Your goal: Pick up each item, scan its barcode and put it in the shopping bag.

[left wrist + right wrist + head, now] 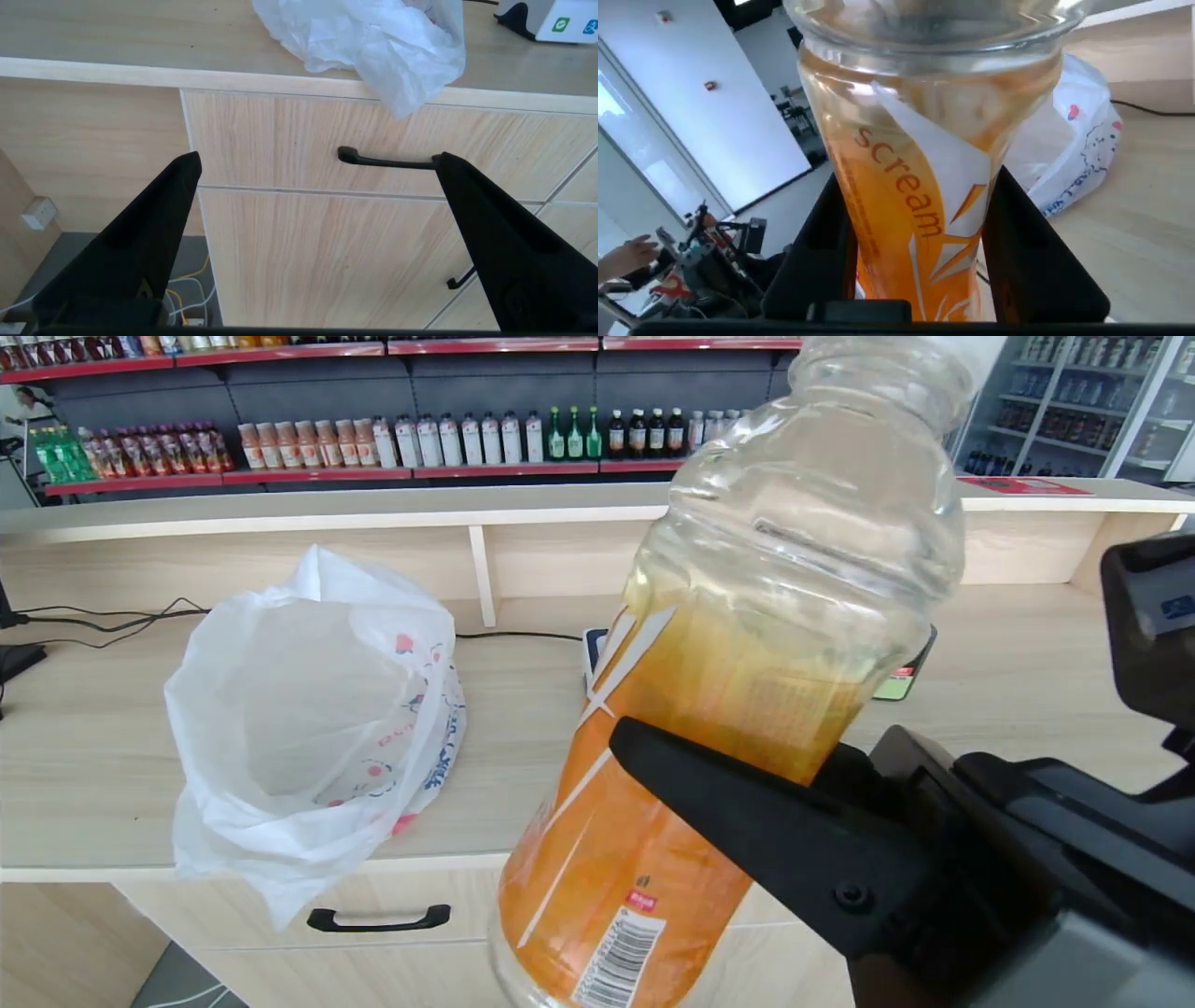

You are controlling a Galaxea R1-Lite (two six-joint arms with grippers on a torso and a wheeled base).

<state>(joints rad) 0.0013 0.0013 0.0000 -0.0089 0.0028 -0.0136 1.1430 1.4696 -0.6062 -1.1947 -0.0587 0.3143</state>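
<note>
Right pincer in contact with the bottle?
Touching. In the right wrist view the right pincer has both fingers pressed against the bottle, one on each side.

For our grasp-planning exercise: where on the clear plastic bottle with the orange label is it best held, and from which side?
Probably grip the clear plastic bottle with the orange label across its straight labelled middle, coming from the side, as the right gripper does. The shoulder above is ribbed and tapers, and the barcode near the base must stay uncovered for scanning.
</note>
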